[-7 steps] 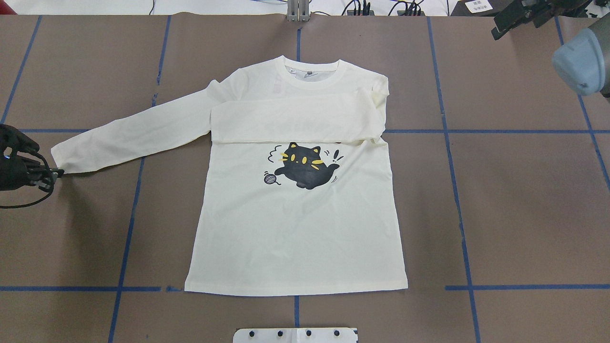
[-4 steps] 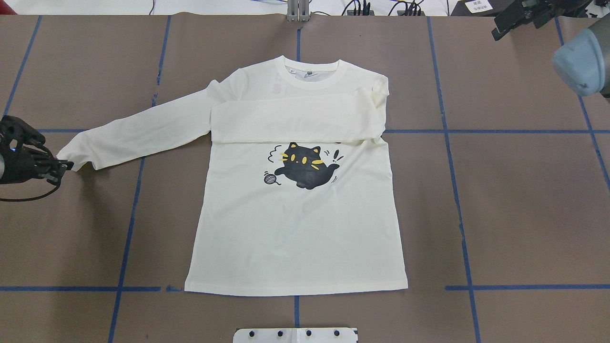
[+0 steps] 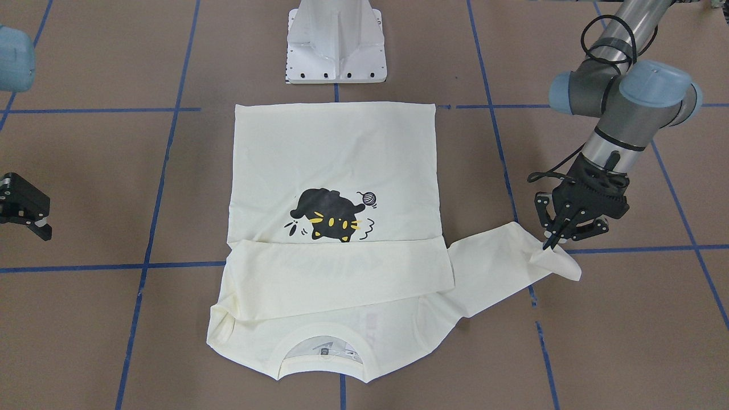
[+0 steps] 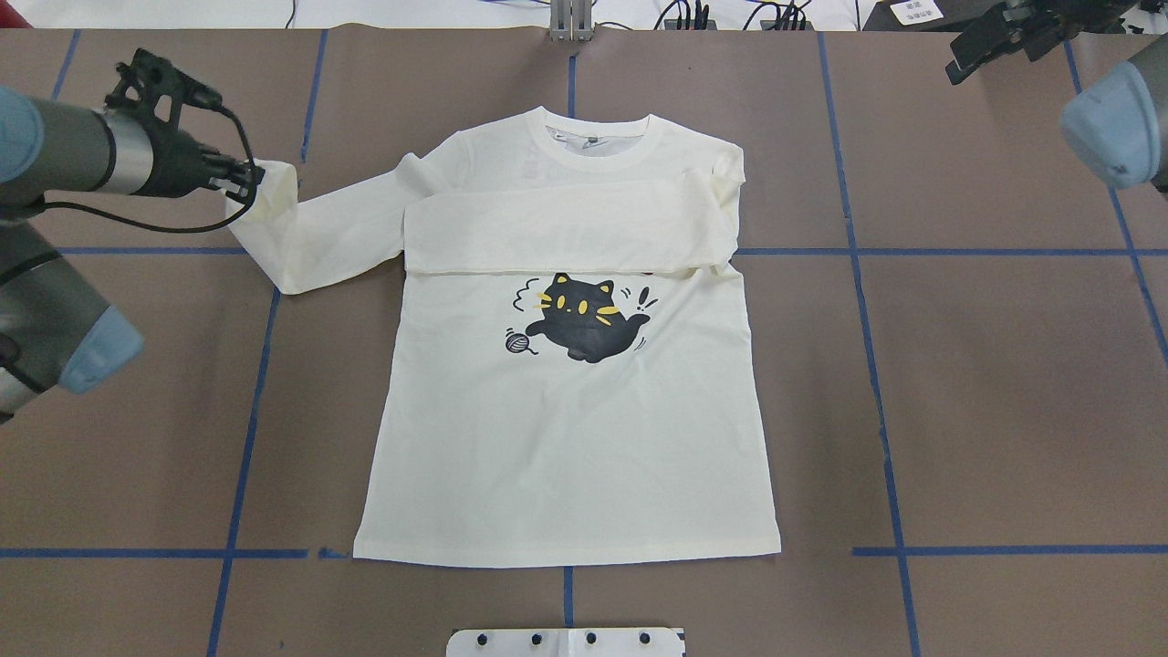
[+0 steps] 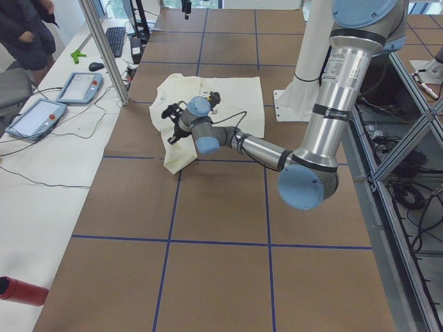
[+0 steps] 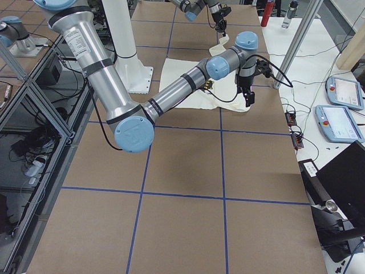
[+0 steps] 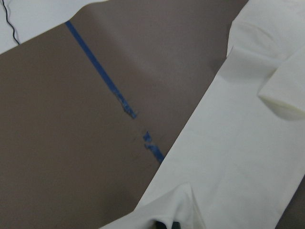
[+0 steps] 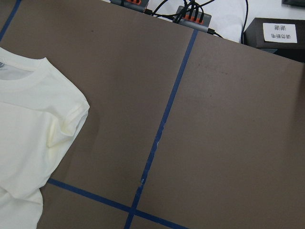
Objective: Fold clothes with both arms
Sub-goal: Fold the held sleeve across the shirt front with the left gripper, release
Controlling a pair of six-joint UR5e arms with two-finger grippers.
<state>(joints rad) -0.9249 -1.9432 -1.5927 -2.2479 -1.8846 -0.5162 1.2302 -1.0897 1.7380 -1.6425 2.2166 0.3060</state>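
The cream shirt (image 4: 566, 438) lies flat and print-up on the table, its black cat (image 3: 327, 216) showing. One sleeve lies folded across the chest (image 4: 557, 228). The other sleeve (image 4: 319, 228) bends back on itself, and its cuff is pinched in my left gripper (image 4: 248, 182), which is shut on it. In the front-facing view the left gripper (image 3: 551, 245) holds the cuff (image 3: 555, 262) well above the table. The left wrist view shows the sleeve (image 7: 228, 157) running off below. My right gripper (image 3: 25, 213) hovers open, well clear of the shirt, beyond its folded shoulder (image 8: 28, 124).
The white pedestal base (image 3: 336, 51) stands past the shirt's hem. Blue tape lines (image 4: 242, 438) grid the brown table. Cables and plugs (image 4: 730, 14) line the far edge. A side bench carries tablets (image 5: 41, 114), with a person (image 5: 28, 34) beside it.
My left gripper has carried the sleeve cuff up and away from the robot, then inward, so the straight sleeve now doubles over. The right gripper has hardly moved.
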